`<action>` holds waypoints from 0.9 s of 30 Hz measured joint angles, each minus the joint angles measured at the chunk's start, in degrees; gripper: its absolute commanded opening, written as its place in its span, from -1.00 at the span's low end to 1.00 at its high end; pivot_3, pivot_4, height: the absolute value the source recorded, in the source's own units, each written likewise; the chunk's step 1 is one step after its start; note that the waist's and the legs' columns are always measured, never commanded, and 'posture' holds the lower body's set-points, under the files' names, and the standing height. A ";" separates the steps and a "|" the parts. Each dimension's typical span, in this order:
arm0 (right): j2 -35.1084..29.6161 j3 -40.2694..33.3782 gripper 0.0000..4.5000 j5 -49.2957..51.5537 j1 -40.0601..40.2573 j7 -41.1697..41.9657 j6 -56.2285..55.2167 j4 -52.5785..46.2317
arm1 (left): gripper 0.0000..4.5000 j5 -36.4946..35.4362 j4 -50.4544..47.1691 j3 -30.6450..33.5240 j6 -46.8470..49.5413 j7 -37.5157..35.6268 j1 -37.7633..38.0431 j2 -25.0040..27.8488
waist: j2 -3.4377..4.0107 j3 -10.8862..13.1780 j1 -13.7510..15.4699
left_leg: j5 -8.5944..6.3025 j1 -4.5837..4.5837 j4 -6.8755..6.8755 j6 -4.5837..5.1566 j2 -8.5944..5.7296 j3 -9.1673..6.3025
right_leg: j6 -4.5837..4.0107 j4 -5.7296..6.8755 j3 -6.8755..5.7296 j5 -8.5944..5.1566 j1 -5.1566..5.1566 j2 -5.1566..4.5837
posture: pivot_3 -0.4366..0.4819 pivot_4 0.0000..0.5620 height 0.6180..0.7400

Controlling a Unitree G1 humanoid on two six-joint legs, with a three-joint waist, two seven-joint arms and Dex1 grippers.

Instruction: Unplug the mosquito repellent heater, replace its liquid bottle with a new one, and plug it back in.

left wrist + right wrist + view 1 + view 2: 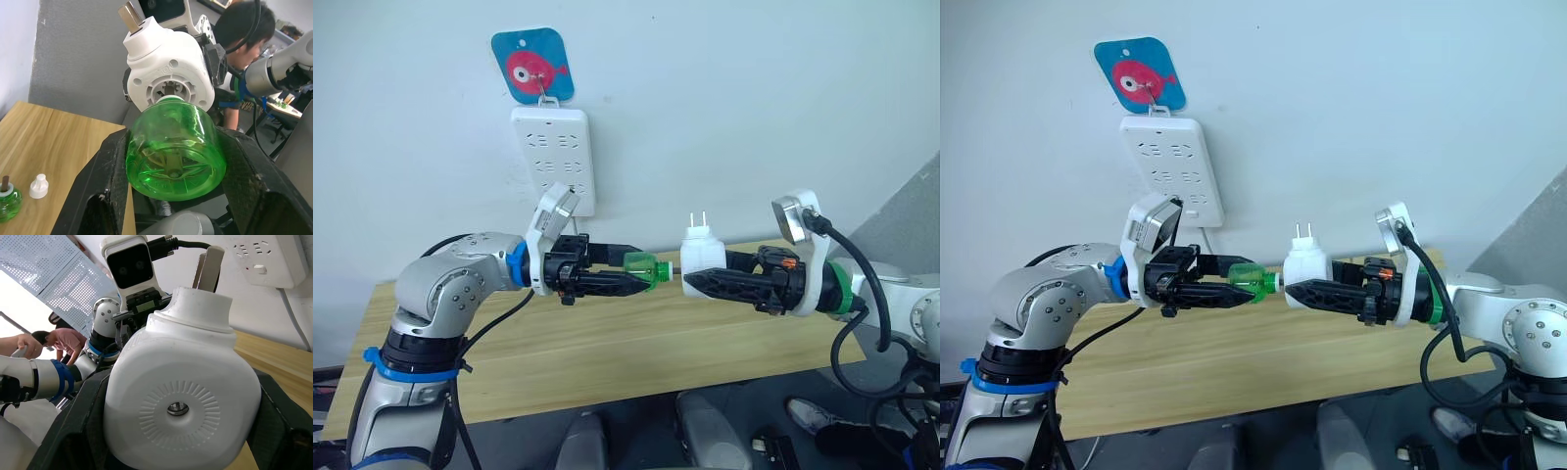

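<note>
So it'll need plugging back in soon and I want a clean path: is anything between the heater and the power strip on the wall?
Nothing visible. The heater, held by the right gripper, sits in open air below and to the right of the strip. The green bottle in the left gripper meets its underside, away from that path.

left arm point(450, 289): silver-grey rounded shell, screw dots, blue wrist ring, blue band lower down
right arm point(901, 308): silver-grey, green wrist ring
grippers: black fingers, white wrist housings
cables: black, looping along both arms
</note>
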 measured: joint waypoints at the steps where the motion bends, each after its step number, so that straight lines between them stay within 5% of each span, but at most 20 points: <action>1: -0.10 -0.07 0.40 -0.02 0.08 -0.01 0.00 0.17 | 0.00 -0.18 -0.13 0.00 0.05 -0.04 0.03 0.00 | 0.00 0.00 0.00 | 0.00 0.00 0.00 0.00 0.00 0.00 | 0.00 0.00 0.00 0.00 0.00 0.00 | -0.46 -0.49 0.89; 27: 0.03 -1.00 0.40 0.17 0.86 -1.66 -0.27 0.82 | 0.00 0.77 -0.23 -0.23 -2.40 3.10 0.62 -2.06 | 0.00 -0.01 0.01 | 0.00 0.00 0.00 0.00 -0.01 0.01 | 0.00 0.00 0.01 0.00 0.00 0.00 | -0.47 -0.49 0.89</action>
